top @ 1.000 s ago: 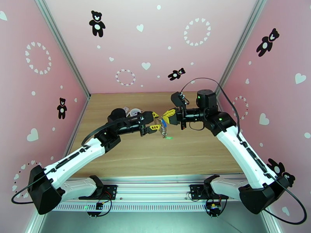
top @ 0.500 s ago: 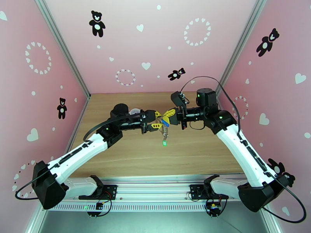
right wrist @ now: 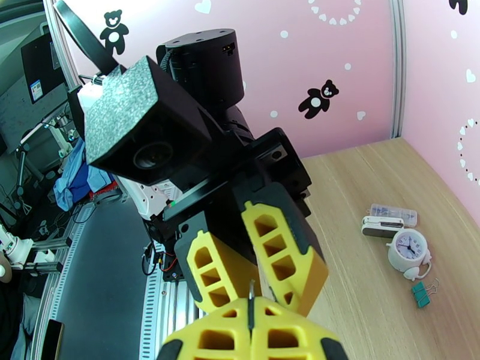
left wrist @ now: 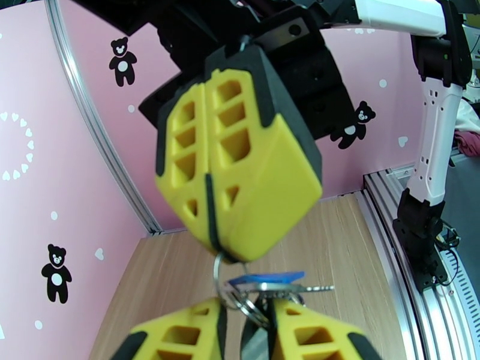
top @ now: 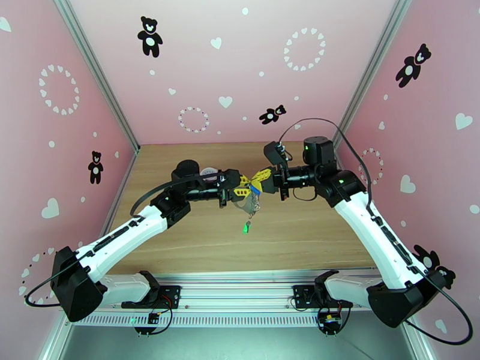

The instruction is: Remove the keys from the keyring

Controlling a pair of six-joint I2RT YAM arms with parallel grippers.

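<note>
Right gripper [left wrist: 231,253] tight on keyring [left wrist: 245,302]; left gripper [top: 243,188] narrow, maybe touching.

Bright, even light; soft shadows; left fingers [left wrist: 174,340] blurred.

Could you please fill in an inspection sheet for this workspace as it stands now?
Surface: wooden table, no damage seen.
Job's things: keyring raised between the grippers; blue key on it; green key lowest, hanging or resting unclear.
Clutter: white clock, teal binder clip, clear box at the table's far side.
Grippers: right gripper shut on keyring; left gripper jaws narrow around its rings, grip unclear.
Cables: black cable arching over the right arm, clear of the keyring.
Surroundings: pink walls with bear and heart decals.
</note>
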